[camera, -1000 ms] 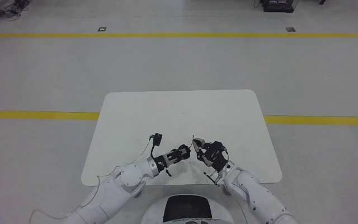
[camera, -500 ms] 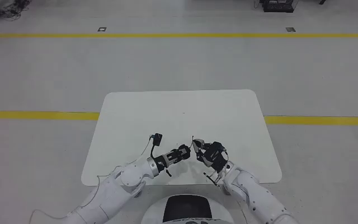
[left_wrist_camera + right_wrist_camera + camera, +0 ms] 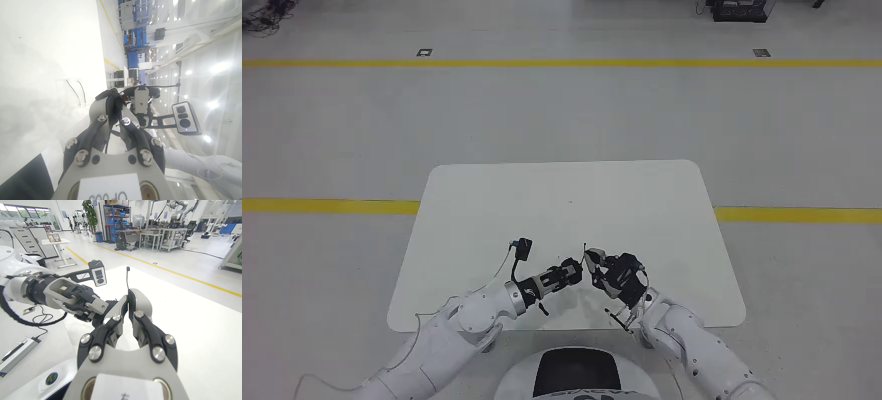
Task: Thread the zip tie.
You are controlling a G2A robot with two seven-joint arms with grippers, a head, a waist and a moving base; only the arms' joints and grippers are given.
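A thin black zip tie (image 3: 127, 279) stands upright out of my right gripper (image 3: 128, 300), its small square head (image 3: 128, 268) at the top. The right gripper is shut on the strap. My left gripper (image 3: 111, 303) comes in from the side and its tips are close to the right gripper's finger (image 3: 121, 306). In the left wrist view the left gripper (image 3: 113, 108) is shut, with a thin black strap (image 3: 107, 144) running back between its fingers. From above, both grippers (image 3: 567, 272) (image 3: 594, 268) are close together over the white table (image 3: 642, 200) near its front edge, with the tie (image 3: 585, 252) poking up between them.
The left arm's camera box (image 3: 524, 245) sticks out on a bracket beside the grippers. The far half of the table lies bare and white. The table's front edge (image 3: 572, 325) runs just below both wrists.
The right gripper and the zip tie have shifted very slightly towards the left gripper. The left arm has stayed put.
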